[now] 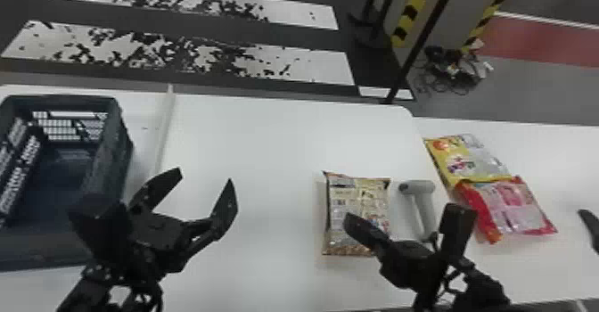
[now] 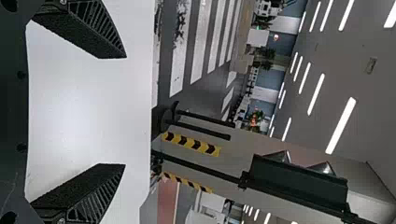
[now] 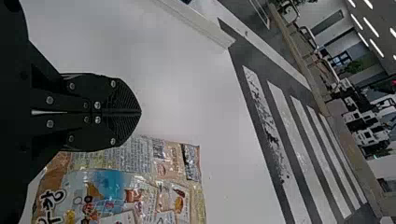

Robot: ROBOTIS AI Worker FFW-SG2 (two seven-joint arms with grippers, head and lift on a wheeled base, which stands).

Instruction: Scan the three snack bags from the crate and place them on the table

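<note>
White tabletop (image 1: 249, 141) spreads between the dark crate (image 1: 127, 141) on the left and three snack bags on the right. The head view shows the full spread: a tan bag (image 1: 358, 195), a grey handheld scanner (image 1: 416, 187) just beside it, then a yellow bag (image 1: 472, 157) overlapped by a red bag (image 1: 512, 208). The right wrist view adds close printed detail on the tan bag and shows the right gripper's (image 1: 349, 220) fingers together beside it, holding nothing; whether they touch it, I can't tell. The left gripper (image 1: 205, 176) has its fingers wide apart, nothing between them, near the crate.

A raised strip (image 1: 166, 128) runs between crate and open tabletop; there is broad bare room from it to the tan bag. The far edge ends in a rounded corner beyond the scanner.

The crate is cut off at the left, the right arm hides the scanner's lower end, and a black piece (image 1: 590, 226) at the right edge is unclear.
</note>
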